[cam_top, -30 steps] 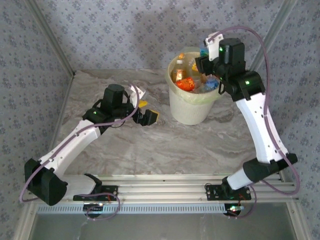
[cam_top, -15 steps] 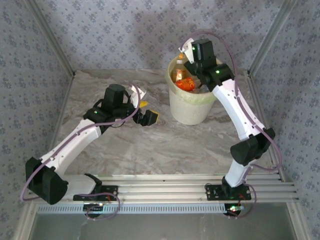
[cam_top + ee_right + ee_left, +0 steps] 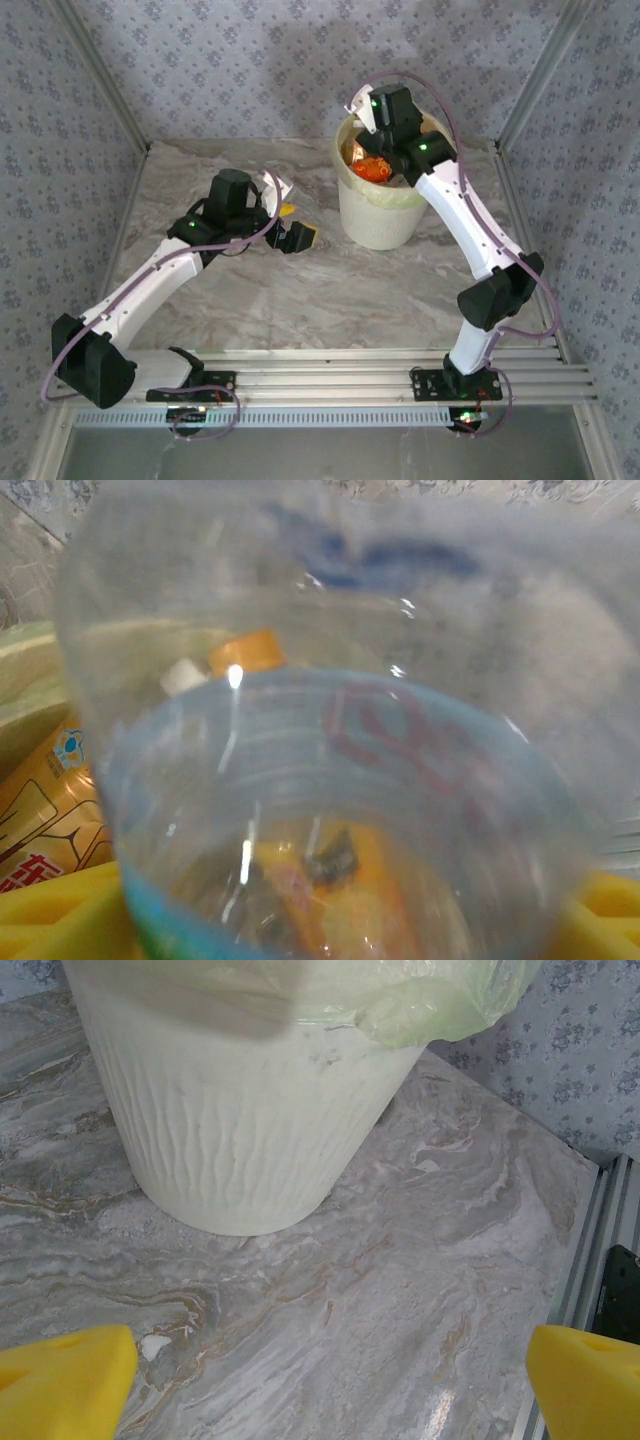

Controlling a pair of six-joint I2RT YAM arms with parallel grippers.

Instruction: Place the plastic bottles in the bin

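Top external view: the bin [image 3: 375,215], a white bucket with a pale yellow-green bag [image 3: 345,180] folded over its rim, stands at the far right of the marble bench [image 3: 300,300]. The right arm [image 3: 470,230] reaches up and over it, so the right jaws hang above the bin's mouth. An orange-labelled bottle [image 3: 370,168] lies among the plastic bottles inside. The left arm [image 3: 160,270] stretches low across the bench, with the left jaws just left of the bin and apart from it.

In the left wrist view the yellow fingertips [image 3: 60,1385] sit at the two bottom corners, so the left jaws stand wide with nothing between them. The ribbed white wall of the bin [image 3: 240,1130] and the loose edge of the bag [image 3: 440,1000] are just ahead.

In the right wrist view a clear bottle [image 3: 330,780] with a blue-green band sits close against the lens, between the yellow fingertips [image 3: 55,925]. I cannot tell whether the right jaws grip it or are loose around it. Another orange-labelled bottle [image 3: 40,810] lies below to the left.
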